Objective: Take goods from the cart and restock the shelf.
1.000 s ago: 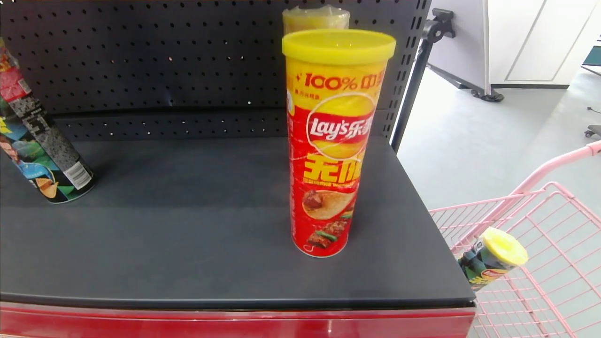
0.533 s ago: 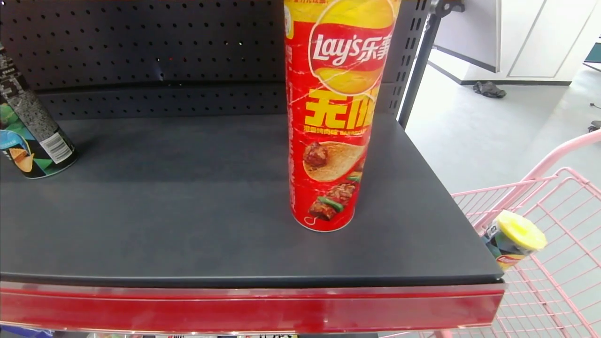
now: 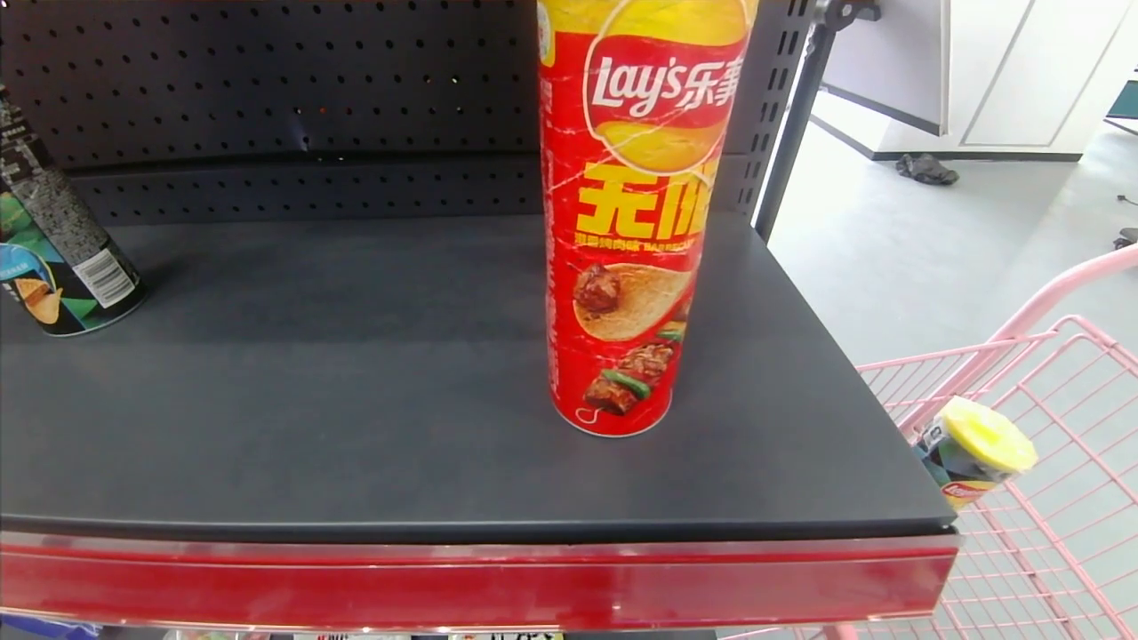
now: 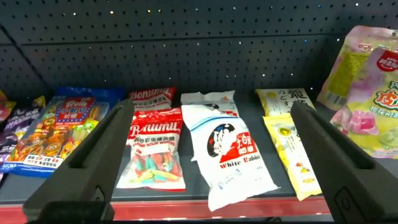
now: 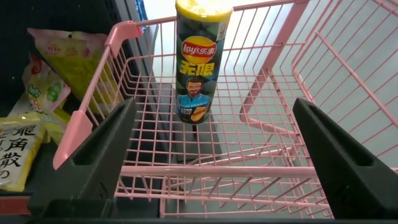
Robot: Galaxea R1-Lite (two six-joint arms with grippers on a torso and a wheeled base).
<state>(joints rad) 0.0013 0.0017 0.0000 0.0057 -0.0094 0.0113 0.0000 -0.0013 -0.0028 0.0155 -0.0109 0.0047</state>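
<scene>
A tall red chips can (image 3: 633, 222) stands upright on the dark shelf board (image 3: 356, 400), right of its middle. A dark green chips can (image 3: 62, 258) stands at the board's far left edge. Right of the shelf is the pink wire cart (image 3: 1058, 391) holding a dark can with a yellow lid (image 3: 973, 449). In the right wrist view that can (image 5: 200, 62) stands upright on the cart's (image 5: 261, 168) wire floor, beyond my open right gripper (image 5: 217, 155), which holds nothing. My left gripper (image 4: 211, 155) is open and faces a lower shelf.
Snack bags lie on the lower shelf (image 4: 56, 199): a white bag (image 4: 233, 152), a red candy bag (image 4: 155, 149), a yellow bag (image 4: 289, 140). A black pegboard wall (image 3: 267, 89) backs the upper shelf. A post (image 3: 787, 133) marks its right end, with grey floor (image 3: 916, 258) beyond.
The whole head picture shifted in the first half second, cutting off the red can's lid: the camera moved. The cans and cart keep their places.
</scene>
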